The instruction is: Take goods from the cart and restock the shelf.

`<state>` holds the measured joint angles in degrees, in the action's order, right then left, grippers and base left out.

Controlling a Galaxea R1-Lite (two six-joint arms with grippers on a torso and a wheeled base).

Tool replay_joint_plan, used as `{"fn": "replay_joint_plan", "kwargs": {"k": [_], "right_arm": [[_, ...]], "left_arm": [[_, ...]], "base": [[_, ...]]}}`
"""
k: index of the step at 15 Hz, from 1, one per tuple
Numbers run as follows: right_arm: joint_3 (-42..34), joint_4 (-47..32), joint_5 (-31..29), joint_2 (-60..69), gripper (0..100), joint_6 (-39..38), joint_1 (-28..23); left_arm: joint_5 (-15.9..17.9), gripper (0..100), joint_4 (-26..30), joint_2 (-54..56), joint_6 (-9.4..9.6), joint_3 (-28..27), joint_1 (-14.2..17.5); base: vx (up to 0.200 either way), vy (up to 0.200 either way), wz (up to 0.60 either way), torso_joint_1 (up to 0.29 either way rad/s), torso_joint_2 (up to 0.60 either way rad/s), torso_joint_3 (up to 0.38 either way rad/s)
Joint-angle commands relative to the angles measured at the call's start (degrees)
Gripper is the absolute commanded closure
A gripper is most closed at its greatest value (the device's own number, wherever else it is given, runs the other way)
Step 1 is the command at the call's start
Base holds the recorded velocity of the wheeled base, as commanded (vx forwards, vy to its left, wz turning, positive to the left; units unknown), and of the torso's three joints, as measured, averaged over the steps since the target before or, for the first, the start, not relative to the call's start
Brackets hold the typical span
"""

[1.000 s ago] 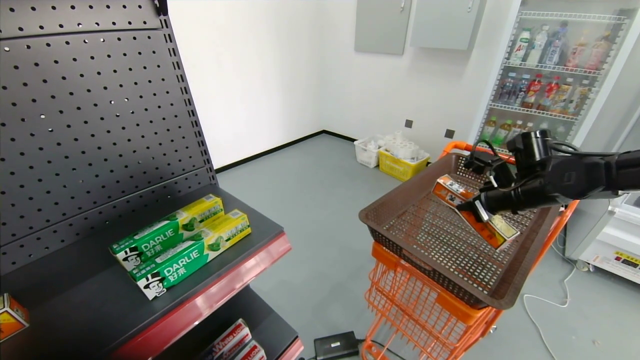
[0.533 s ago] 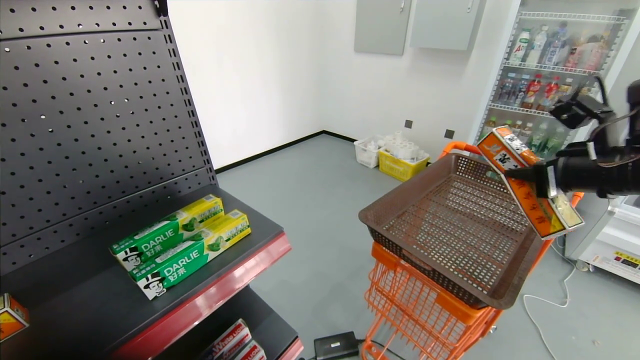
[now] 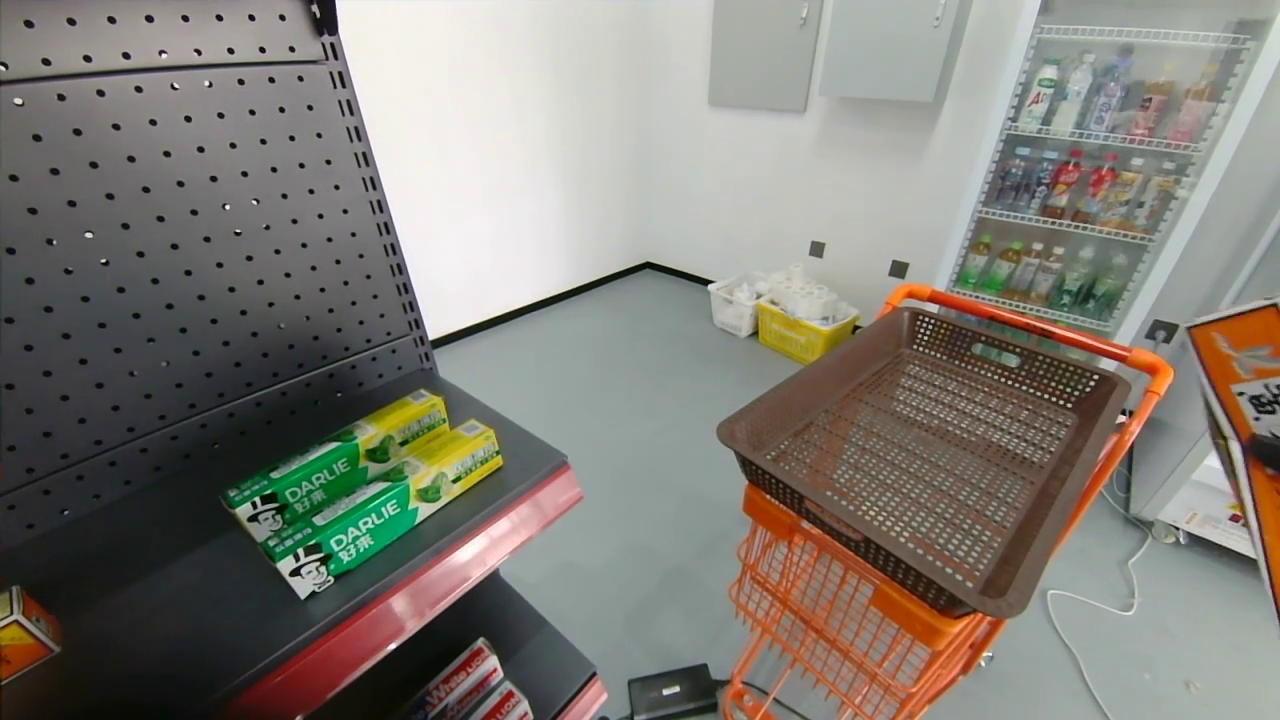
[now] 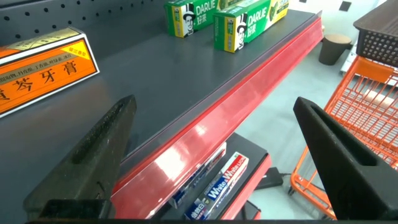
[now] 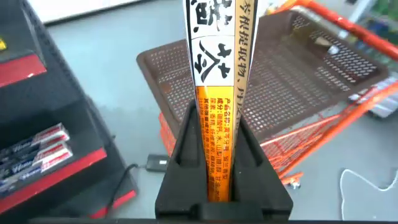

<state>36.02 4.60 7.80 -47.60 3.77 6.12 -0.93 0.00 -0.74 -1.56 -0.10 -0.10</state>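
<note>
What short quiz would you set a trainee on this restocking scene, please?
1. True or false: the brown basket on the orange cart is empty.
2. What does the right gripper hold? A) a drinks bottle B) an orange box C) a paper roll
3. How many green toothpaste boxes lie on the shelf?

Key: 1 true; 2 B; 3 two.
</note>
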Motion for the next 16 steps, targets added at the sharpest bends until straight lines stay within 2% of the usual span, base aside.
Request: {"fn": "replay_joint_plan", "kwargs": {"k": [1,3,10,16], "right_arm": [[-7.1,1.5,-1.7,14.1,100,-2.0,-3.1],[-9.3,2.2,-2.1,16.1,100,-2.3,-5.5],[-12.6,5.0,-3.3,18.2,100,-2.3,-4.8],[-13.9,6.1,-2.9,19.0,100,-2.0,-2.5]], "left_arm": [[0.0,0,0.0,0.0,-0.02,0.0,0.0],[0.0,0,0.0,0.0,-0.02,0.0,0.0],[0.0,0,0.0,0.0,-0.02,0.0,0.0],[0.0,0,0.0,0.0,-0.02,0.0,0.0]], "base": [[0.000,0.000,0.00,0.000,0.00,0.000],[0.000,0.000,0.00,0.000,0.00,0.000],[0.000,0.000,0.00,0.000,0.00,0.000],[0.000,0.000,0.60,0.005,0.00,0.001]]}}
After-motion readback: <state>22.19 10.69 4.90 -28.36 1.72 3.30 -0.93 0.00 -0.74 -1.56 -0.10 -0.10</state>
